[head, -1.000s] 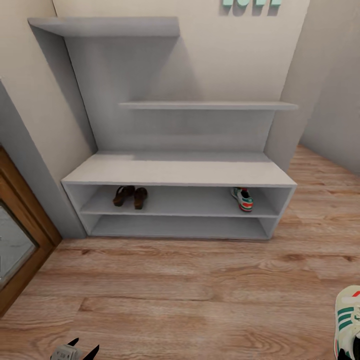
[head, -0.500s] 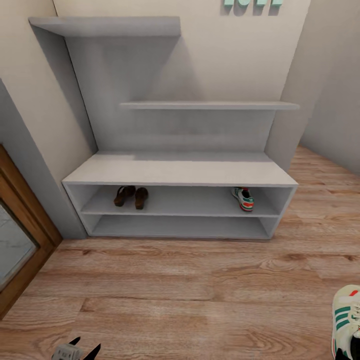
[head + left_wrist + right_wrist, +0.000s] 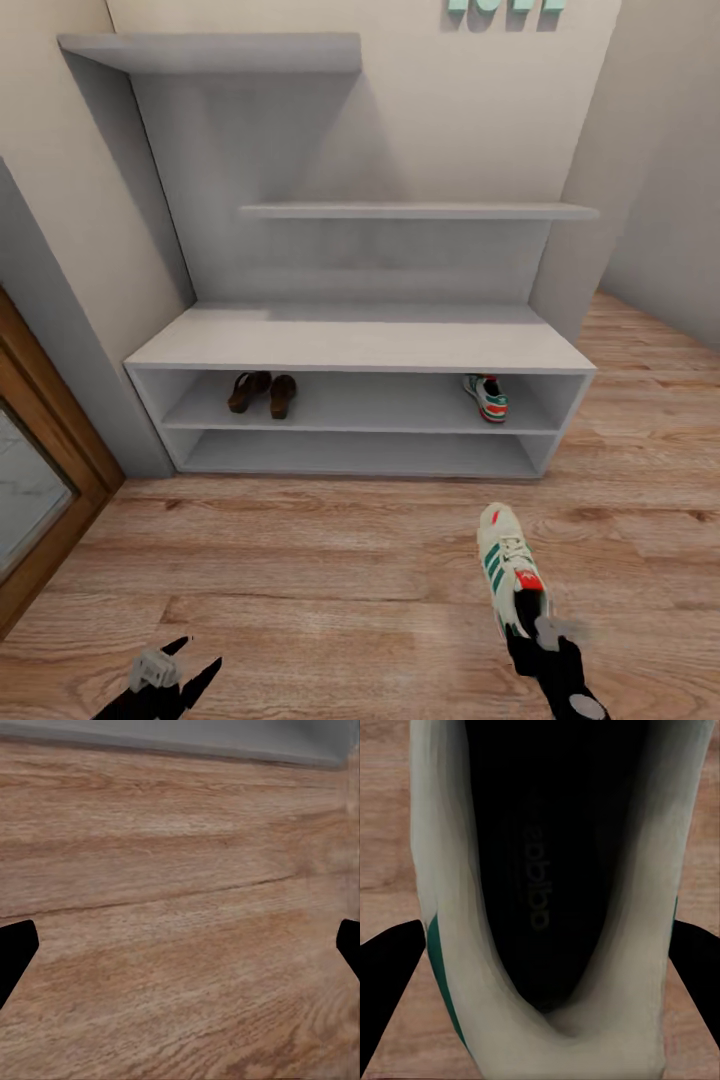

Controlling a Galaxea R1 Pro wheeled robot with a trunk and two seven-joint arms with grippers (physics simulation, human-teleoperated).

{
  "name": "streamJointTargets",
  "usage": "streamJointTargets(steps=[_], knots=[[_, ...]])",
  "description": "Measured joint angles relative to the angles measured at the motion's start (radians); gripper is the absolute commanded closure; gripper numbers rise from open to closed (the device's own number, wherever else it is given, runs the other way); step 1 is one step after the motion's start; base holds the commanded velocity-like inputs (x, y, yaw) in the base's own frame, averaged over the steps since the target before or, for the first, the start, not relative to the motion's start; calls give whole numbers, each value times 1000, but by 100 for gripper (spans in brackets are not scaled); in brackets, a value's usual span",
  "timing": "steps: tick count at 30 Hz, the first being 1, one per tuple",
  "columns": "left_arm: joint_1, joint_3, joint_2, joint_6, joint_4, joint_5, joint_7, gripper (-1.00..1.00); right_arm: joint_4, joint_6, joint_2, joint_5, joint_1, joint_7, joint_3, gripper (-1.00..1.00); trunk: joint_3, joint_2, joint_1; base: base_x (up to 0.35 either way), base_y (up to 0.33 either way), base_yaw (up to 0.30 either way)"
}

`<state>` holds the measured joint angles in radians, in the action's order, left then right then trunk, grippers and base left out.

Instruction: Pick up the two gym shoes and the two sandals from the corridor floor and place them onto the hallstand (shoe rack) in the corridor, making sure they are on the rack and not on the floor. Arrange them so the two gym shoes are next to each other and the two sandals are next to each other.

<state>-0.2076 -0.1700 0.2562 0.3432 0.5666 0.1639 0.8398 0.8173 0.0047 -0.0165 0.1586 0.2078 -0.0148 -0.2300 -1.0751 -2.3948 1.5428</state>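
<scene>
Head view is showing the pale grey shoe rack (image 3: 360, 340) standing against the wall, with the two brown sandals (image 3: 260, 392) sitting side by side at the left of its upper open shelf row and one gym shoe (image 3: 486, 397) sitting toe-out at the right end of the same row. Leaving the space beside that sneaker free looks deliberate, since its partner needs to go next to it.

The second gym shoe (image 3: 511, 570) is being carried by the right gripper (image 3: 530, 628), which is grasping it at the heel end so the toe is pointing forward toward the rack, well apart from it and above the wood floor (image 3: 330, 570). Holding it by the heel seems sensible: the toe can enter the shelf first. In the right wrist view the sneaker's dark inside (image 3: 544, 870) is facing the camera, with the gripper's fingers (image 3: 386, 967) lying on either side of the white collar.

The left gripper (image 3: 172, 672) is hanging low over the floor with its fingers spread and nothing between them; the left wrist view is showing bare planks (image 3: 180, 930) and the rack's grey base edge beyond.

As I judge it, three shoes are already placed and only this one is outstanding.
</scene>
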Motion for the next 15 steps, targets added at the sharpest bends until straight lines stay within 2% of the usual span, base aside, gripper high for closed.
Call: streamJointTargets(steps=[3, 5, 7, 9, 11, 12, 13, 14, 15], knots=[[-1, 4, 0, -88, 39, -4, 116, -100, -4, 186, 58, -1, 114, -8, 47, 100, 0, 0, 0, 0, 0, 0], [0, 6, 2, -102, 45, -10, 141, -100, -7, 250, 76, 1, 160, -10, 52, 100, 0, 0, 0, 0, 0, 0], [0, 7, 4, -117, 59, -45, 197, -100, -27, 361, 110, -3, 258, -16, 60, 100, 0, 0, 0, 0, 0, 0], [1, 4, 5, -121, 63, -70, 240, -100, -37, 398, 136, -1, 309, -29, 62, 100, 0, 0, 0, 0, 0, 0], [1, 0, 7, -123, 65, -80, 268, -100, -42, 412, 154, 3, 341, -46, 62, 100, 0, 0, 0, 0, 0, 0], [0, -3, 10, -126, 67, -88, 298, -100, -46, 424, 177, 2, 376, -85, 63, 100, 0, 0, 0, 0, 0, 0], [1, -5, 11, -126, 68, -92, 311, -100, -47, 429, 189, 7, 398, -122, 63, 100, 0, 0, 0, 0, 0, 0], [1, -6, 11, -127, 68, -96, 319, -100, -49, 432, 190, 11, 416, -162, 63, 100, 0, 0, 0, 0, 0, 0], [1, -7, 13, -126, 69, -100, 330, -100, -72, 436, 190, 12, 467, -249, 63, 100, 0, 0, 0, 0, 0, 0]])
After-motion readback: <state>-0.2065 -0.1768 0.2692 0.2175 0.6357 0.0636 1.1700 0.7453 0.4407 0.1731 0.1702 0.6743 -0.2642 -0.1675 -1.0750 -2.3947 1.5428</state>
